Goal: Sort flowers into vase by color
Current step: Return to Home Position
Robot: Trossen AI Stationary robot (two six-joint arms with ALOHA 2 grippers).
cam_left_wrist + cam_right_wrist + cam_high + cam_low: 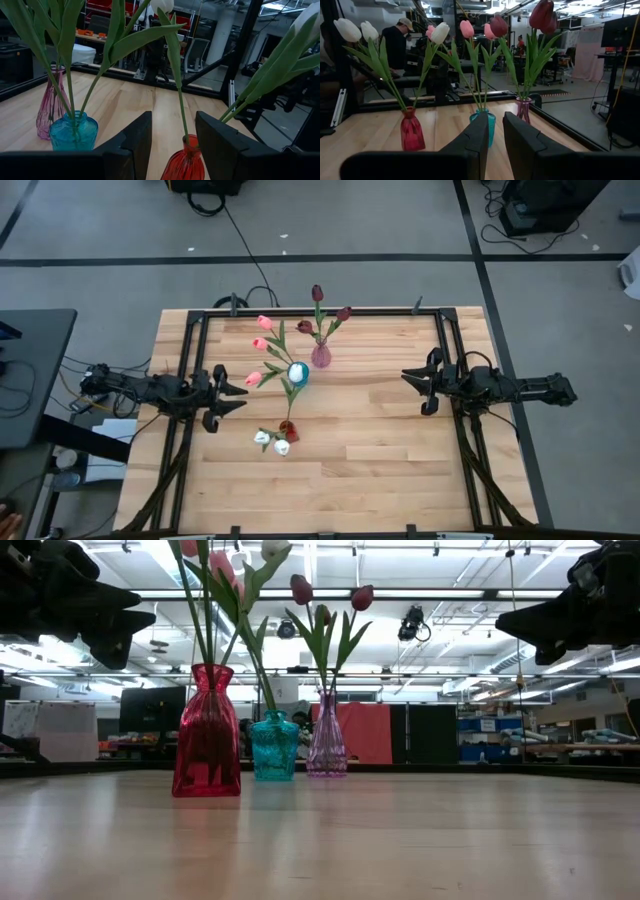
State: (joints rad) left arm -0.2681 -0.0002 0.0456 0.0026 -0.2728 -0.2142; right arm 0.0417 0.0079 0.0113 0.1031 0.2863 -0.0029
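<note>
Landmark: teal glass vase [297, 372], set a little to my left arm's side of the middle of the pale wooden surface [380, 460].

- Teal vase holds the pink tulips [264, 323]. Their stems fan out from the narrow neck and the heads lean away toward my left arm's side.
- Lilac-pink glass vase [320, 357] stands just beside the teal vase, on its far side and toward my right arm. In it are the dark maroon tulips [317, 293], standing fairly upright.
- Red glass vase [288, 428] stands near the teal vase on the opposite, nearer side. It carries the white tulips [347, 29]. I count three heads from the right wrist.
- Every tulip I can see stands in a vase, one colour to each. I judge the sorting done.

Tools:
- My left tool [172, 125] hangs near the teal vase on my left arm's side. Its fingers are spread with a clear gap and hold nothing. The red vase's neck shows between them, farther off.
- My right tool [495, 120] hangs well apart from the teal vase on the other side. Its fingers are parted by a narrow gap and hold nothing.
- From table height both tools sit high above the surface, outside the cluster. I read that as deliberate: height and side clearance keep the fingers off the leaning stems, which the narrow necks hold only loosely. A brush could tip a slim vase.
</note>
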